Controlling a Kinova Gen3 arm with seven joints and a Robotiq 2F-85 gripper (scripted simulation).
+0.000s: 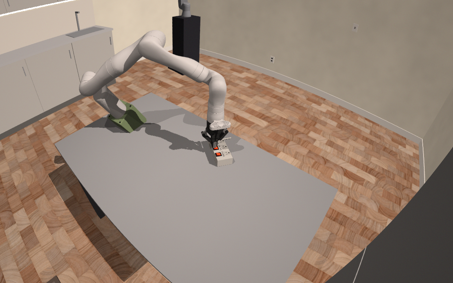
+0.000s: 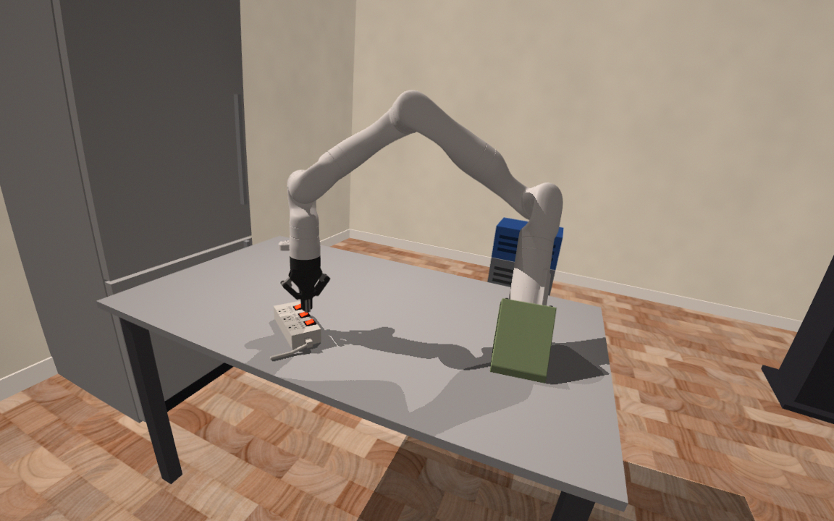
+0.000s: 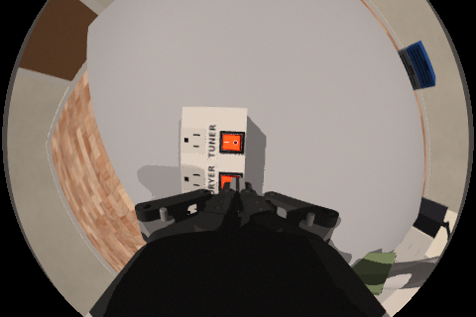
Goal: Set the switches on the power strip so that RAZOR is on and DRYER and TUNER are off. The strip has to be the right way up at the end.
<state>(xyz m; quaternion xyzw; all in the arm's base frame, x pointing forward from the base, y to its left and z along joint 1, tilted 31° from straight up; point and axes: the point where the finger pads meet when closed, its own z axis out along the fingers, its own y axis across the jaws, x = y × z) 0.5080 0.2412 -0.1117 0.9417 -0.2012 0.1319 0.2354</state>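
One table (image 1: pixel 186 211) (image 2: pixel 407 278): carries the arm and the power strip.
Arm (image 1: pixel 182 67) (image 2: pixel 358 145): reaches over the table; wrist section points down at the strip.
Power strip (image 1: pixel 224 161) (image 2: pixel 304 336) (image 3: pixel 213 115): upright, switch face up; at 1 o'clock from the table's middle in the top view.
Gripper (image 1: pixel 215 144) (image 2: pixel 306 308) (image 3: pixel 237 185): jaws pressed together, nothing pinched; tips at the DRYER switch, contact probable.
Cord (image 2: pixel 287 354): leaves the near end of the strip toward 8 o'clock in the exterior view.
TUNER switch (image 1: pixel 218 154) (image 2: pixel 298 307) (image 3: pixel 232 142): 12 o'clock from the fingertips in the wrist view; required off; setting not certain.
DRYER switch (image 1: pixel 216 148) (image 2: pixel 304 315) (image 3: pixel 229 178): partly covered in the wrist view; required off; apparently the step in hand.
Third switch (image 2: pixel 309 322): cord end, presumably RAZOR; required on; setting unreadable.
Writing: "TUNER" legible; "DRYER" readable, first letter partly masked; TUNER rocker bears a line and a circle. RAZOR lettering and any brand: not readable.
Progress: orientation satisfied; no switch confirmed complete. DRYER press and final check of all three remain.
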